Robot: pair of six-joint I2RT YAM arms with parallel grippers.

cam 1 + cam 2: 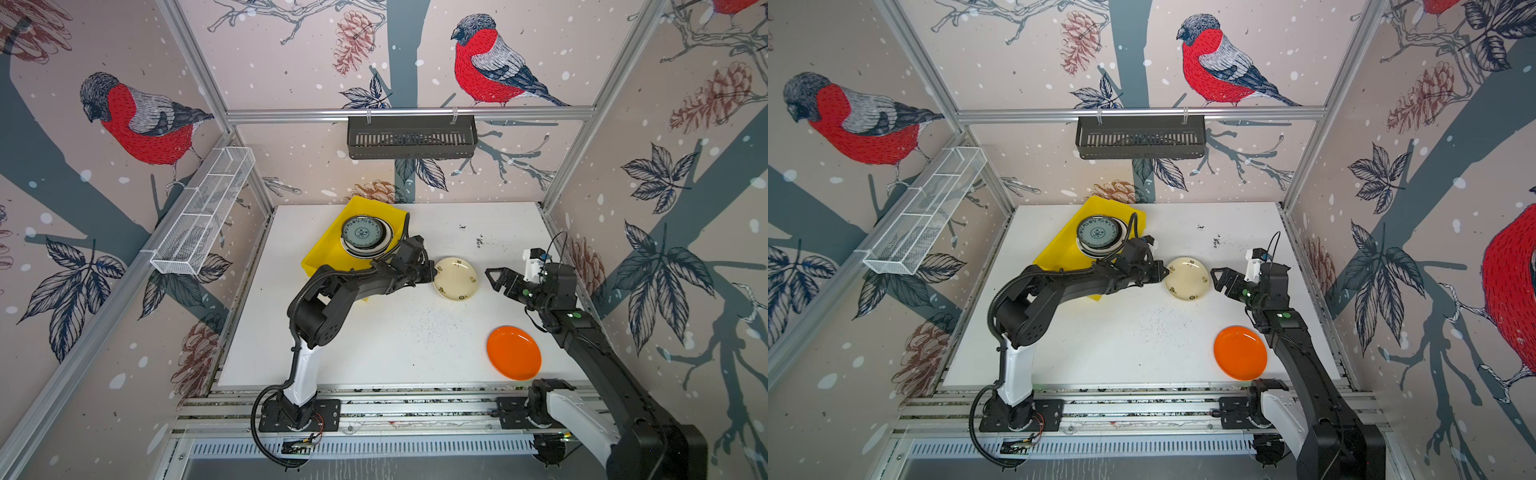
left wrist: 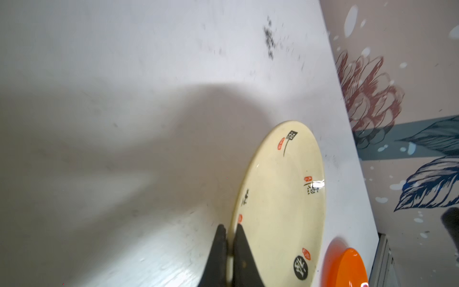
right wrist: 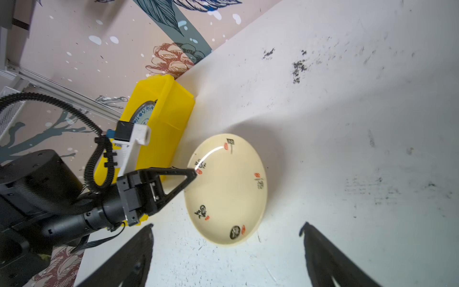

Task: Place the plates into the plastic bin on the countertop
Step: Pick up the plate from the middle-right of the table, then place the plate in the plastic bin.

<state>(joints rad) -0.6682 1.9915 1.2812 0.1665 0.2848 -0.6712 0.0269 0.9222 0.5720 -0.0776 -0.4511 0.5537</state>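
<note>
Plates sit stacked in the bin, just left of the left gripper, which is pinched shut on the rim of the cream plate. That plate is up off the countertop between both grippers. The right gripper hangs wide open just beside it, with the orange plate back near its arm.

Bare bench is seen between the arms. The near side of the bin is blocked by the left arm; an orange plate is set beside the right arm.
</note>
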